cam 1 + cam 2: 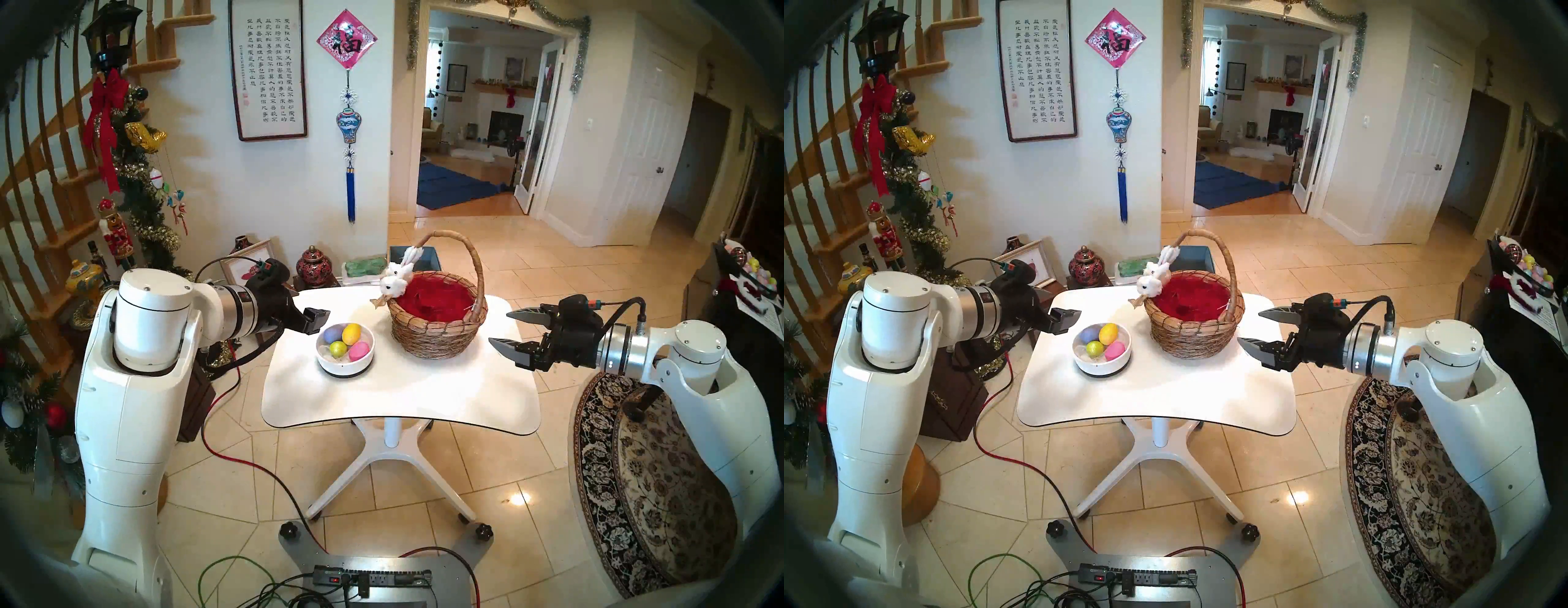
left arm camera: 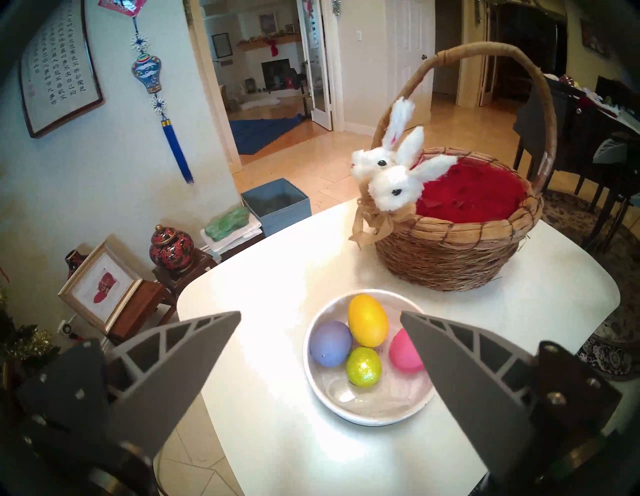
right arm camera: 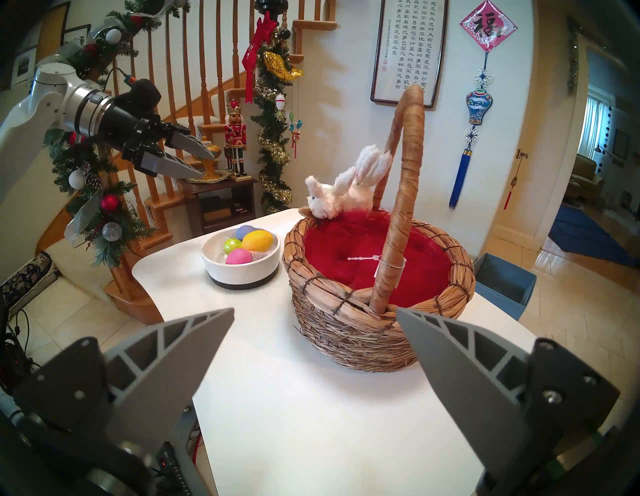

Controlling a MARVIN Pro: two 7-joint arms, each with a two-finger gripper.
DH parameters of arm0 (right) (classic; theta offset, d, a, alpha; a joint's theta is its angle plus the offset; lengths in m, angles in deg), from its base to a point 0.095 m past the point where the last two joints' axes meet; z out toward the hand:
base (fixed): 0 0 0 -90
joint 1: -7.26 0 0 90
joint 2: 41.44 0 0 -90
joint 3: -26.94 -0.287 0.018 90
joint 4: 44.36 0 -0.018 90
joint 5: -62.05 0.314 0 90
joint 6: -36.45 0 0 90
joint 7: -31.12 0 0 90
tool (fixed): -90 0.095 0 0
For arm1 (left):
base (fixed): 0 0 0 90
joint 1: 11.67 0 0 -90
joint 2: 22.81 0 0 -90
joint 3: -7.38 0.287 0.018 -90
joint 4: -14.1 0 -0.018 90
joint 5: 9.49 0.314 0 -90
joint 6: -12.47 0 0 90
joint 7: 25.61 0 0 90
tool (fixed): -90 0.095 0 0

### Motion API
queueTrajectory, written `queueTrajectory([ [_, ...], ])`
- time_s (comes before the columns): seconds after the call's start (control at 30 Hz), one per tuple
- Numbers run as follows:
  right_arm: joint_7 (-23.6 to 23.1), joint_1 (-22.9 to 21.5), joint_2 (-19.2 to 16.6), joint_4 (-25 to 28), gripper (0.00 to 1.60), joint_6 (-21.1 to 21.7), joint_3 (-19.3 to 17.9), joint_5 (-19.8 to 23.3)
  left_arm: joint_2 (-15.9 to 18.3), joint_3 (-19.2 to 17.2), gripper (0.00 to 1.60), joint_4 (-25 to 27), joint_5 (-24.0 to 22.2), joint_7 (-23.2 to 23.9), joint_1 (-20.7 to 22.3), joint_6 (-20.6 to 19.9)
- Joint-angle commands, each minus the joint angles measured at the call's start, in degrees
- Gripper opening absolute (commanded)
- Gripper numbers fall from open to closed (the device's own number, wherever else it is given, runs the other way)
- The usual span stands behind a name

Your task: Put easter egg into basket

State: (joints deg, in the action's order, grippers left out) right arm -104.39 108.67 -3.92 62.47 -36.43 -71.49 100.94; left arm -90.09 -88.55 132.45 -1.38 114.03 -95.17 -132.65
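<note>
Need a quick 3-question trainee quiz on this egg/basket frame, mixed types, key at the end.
1. True or false: the basket already holds an egg.
2. How many eggs lie in the white bowl?
A) two B) three C) four
3. Which gripper is nearer the bowl, and is it open or shut?

Key:
1. False. Only red lining shows inside.
2. C: purple egg, yellow egg, green egg, pink egg.
3. The left gripper, open and empty; the right gripper, also open, is by the basket.
</note>
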Motion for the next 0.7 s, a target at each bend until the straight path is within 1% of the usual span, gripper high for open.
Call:
queueTrajectory([
  [0.0, -0.08, 0.01, -0.19, 0.08, 1.6, -0.06, -0.33, -0.01, 4.25, 1.46, 1.6, 0.06, -1.86, 5.92, 1.18, 0.12],
  [0.07, -0.07, 0.01, -0.2, 0.08, 1.6, -0.07, -0.33, 0.0, 5.27, 2.1, 1.6, 0.25, -1.93, 5.96, 0.98, 0.12],
  [0.23, -0.06, 0.02, -0.22, 0.08, 1.6, -0.08, -0.33, 0.02, 6.45, 3.7, 1.6, -0.37, -2.48, 4.97, 1.6, 0.12],
  [0.3, -0.05, 0.02, -0.23, 0.08, 1.6, -0.09, -0.32, 0.03, 7.6, 5.28, 1.6, -0.49, -1.86, 4.23, 2.16, 0.12],
  [0.67, -0.02, 0.03, -0.27, 0.08, 1.6, -0.11, -0.3, 0.07, 7.33, 7.94, 1.6, -2.22, -2.55, 2.88, 3.48, 0.12],
])
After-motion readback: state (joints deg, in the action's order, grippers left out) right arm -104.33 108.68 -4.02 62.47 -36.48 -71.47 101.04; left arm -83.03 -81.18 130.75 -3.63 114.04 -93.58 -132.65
